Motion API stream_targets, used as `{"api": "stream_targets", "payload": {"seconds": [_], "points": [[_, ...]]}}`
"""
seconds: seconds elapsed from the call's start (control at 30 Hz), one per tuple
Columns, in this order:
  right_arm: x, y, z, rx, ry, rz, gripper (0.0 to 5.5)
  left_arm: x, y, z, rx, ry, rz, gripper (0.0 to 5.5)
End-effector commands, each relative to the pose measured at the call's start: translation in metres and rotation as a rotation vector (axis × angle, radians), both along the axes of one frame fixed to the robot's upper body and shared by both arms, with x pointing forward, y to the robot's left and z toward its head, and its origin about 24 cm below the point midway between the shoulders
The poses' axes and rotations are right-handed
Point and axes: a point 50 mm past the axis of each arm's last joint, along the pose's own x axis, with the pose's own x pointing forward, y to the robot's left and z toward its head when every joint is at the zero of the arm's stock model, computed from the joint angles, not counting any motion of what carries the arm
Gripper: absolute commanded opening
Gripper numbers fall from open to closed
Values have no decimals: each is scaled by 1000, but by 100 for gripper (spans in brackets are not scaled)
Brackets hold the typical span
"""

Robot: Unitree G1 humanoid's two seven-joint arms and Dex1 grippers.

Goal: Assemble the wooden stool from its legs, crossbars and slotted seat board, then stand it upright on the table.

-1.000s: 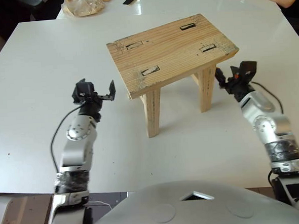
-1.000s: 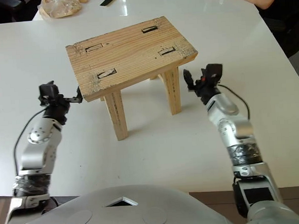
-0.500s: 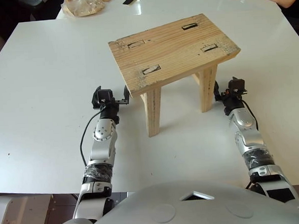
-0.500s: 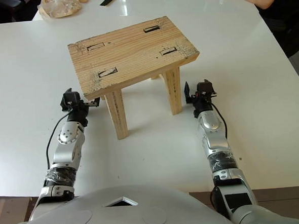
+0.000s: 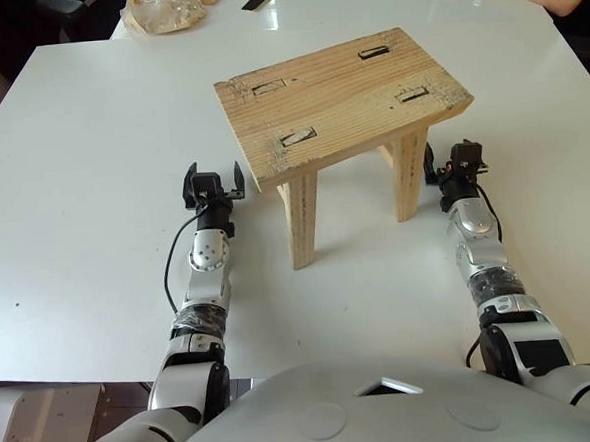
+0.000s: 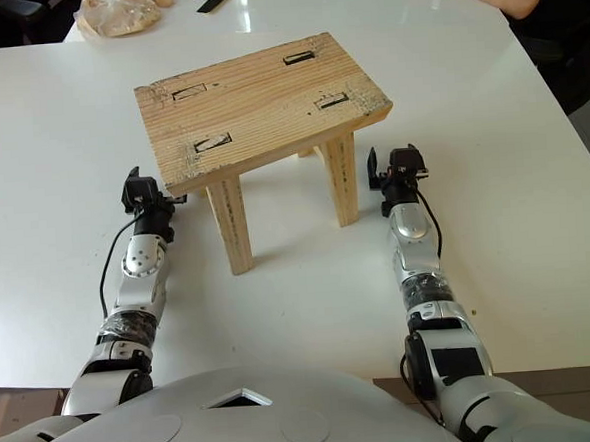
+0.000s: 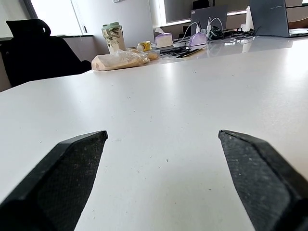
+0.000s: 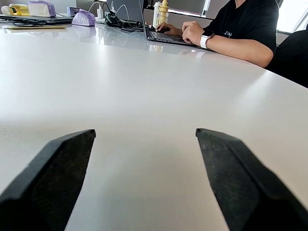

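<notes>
Wooden stool [image 5: 342, 93] stands upright on its legs mid-worktop [image 5: 82, 174], seat board on top, fully assembled. Over the last second both arms have swung inward and settled low on either side of it. The left claw [image 5: 213, 182] and right claw [image 5: 453, 157] are spread wide and empty, so the job looks finished.

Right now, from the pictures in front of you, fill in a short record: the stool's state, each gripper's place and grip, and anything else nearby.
stool: wooden stool, assembled, standing upright on the white table
seat board: on top, four slots showing
left gripper: open, empty, low over the table on the stool's left
right gripper: open, empty, low over the table by the stool's right leg
nearby: clear plastic bag beyond the table's far left corner
</notes>
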Motion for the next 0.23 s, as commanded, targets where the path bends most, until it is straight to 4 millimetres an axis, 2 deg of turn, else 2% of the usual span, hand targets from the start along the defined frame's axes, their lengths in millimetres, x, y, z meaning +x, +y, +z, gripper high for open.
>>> {"api": "stream_targets", "payload": {"seconds": [0.03,0.23], "points": [[-2,-3,-15,18,87,-15,384,-7,-1,-22,-2,106,31,429],[6,3,-16,41,95,0,384,-4,-2,-27,7,113,53,429]]}}
